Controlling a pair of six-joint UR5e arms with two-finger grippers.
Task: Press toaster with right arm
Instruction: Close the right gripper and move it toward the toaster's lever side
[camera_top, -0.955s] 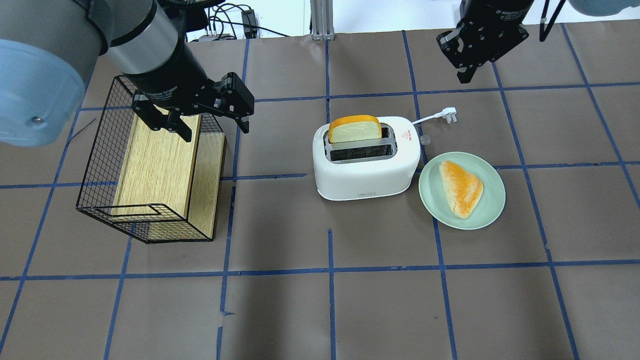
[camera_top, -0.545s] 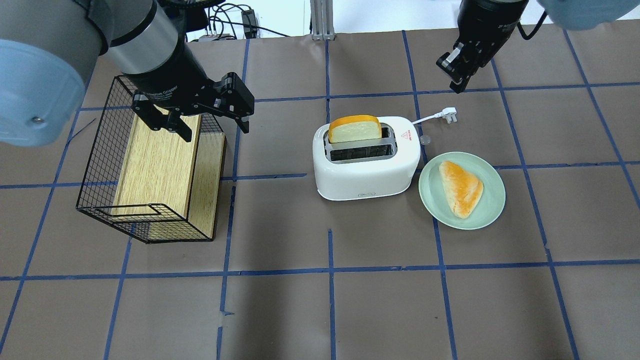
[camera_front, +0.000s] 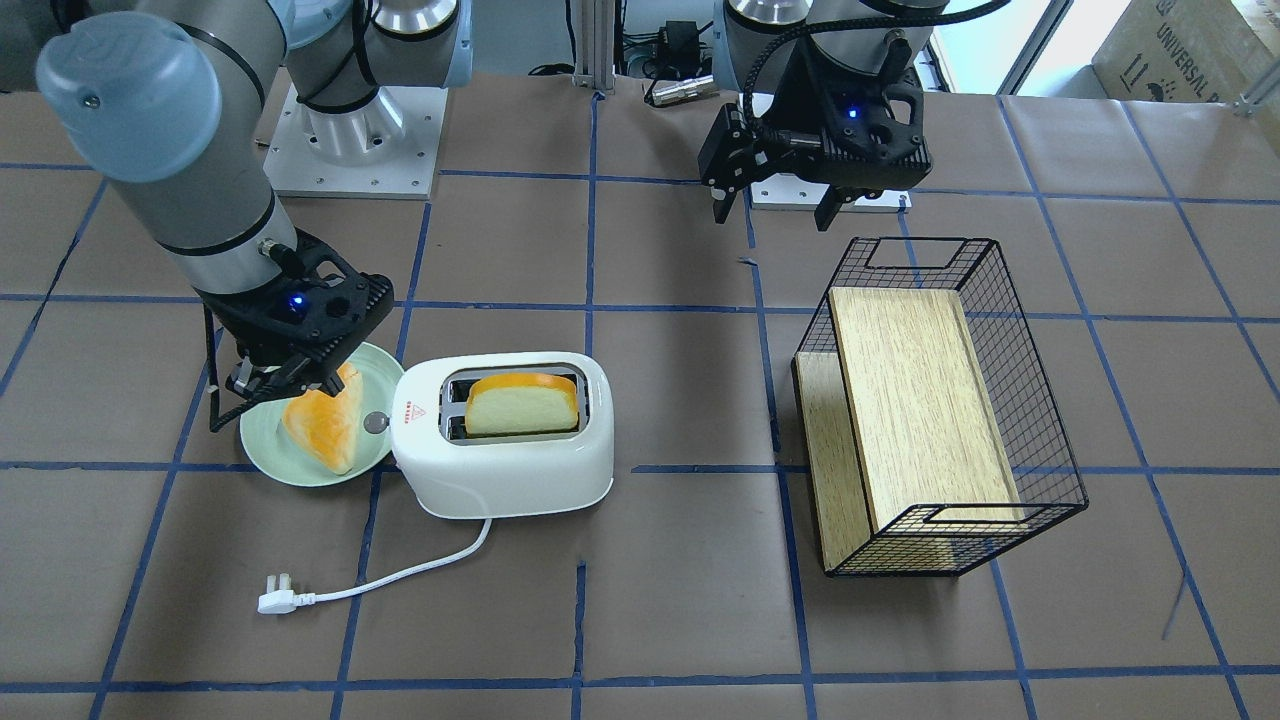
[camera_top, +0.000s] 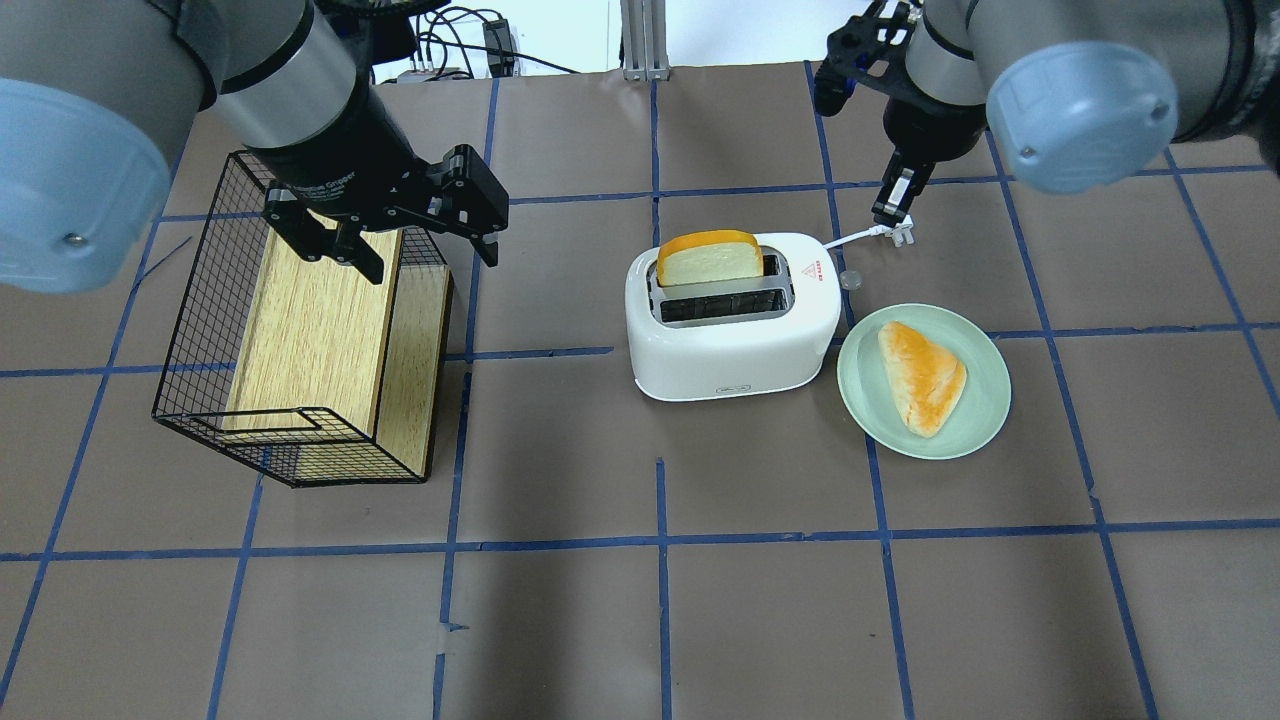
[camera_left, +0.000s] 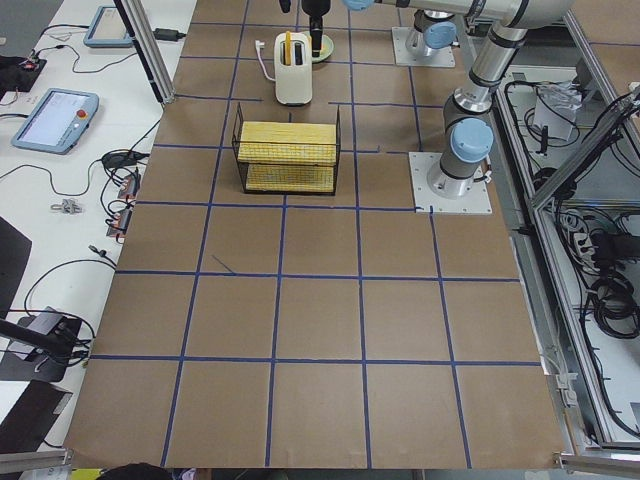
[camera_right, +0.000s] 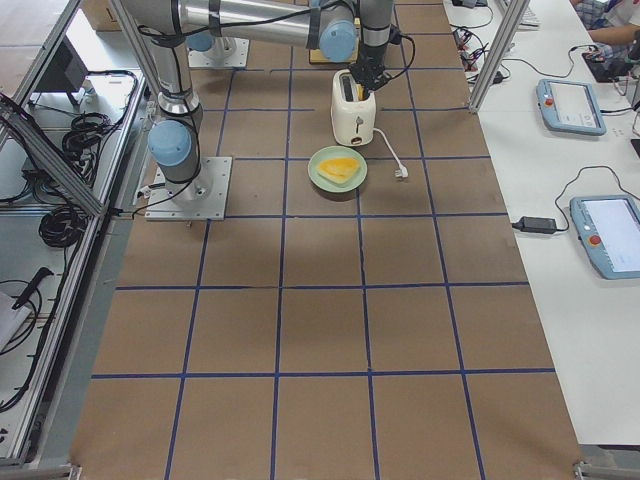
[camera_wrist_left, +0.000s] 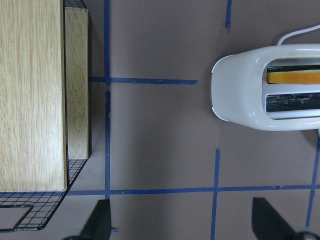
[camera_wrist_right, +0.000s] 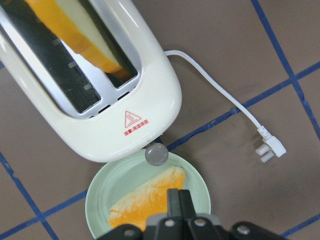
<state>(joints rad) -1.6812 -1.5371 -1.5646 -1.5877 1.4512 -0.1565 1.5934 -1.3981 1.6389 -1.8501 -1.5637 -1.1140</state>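
The white toaster (camera_top: 735, 345) stands mid-table with a bread slice (camera_top: 708, 258) in its far slot. It also shows in the front view (camera_front: 500, 470) and the right wrist view (camera_wrist_right: 145, 100). Its silver lever knob (camera_top: 851, 279) sticks out of the end that faces the plate, and shows in the right wrist view (camera_wrist_right: 156, 154). My right gripper (camera_top: 891, 212) is shut and empty, in the air over the knob and the plate. In the front view the right gripper (camera_front: 222, 418) hangs over the plate. My left gripper (camera_top: 430, 262) is open and empty, above the basket's right side.
A green plate (camera_top: 860, 400) with a pastry (camera_top: 922, 375) sits right beside the toaster's lever end. A black wire basket (camera_top: 200, 330) holding a wooden box (camera_top: 310, 330) stands on the left. The toaster's cord runs to the back right.
My right arm has swung in from the back right towards the toaster's lever end, and its gripper has turned and come lower. The left arm has not moved.
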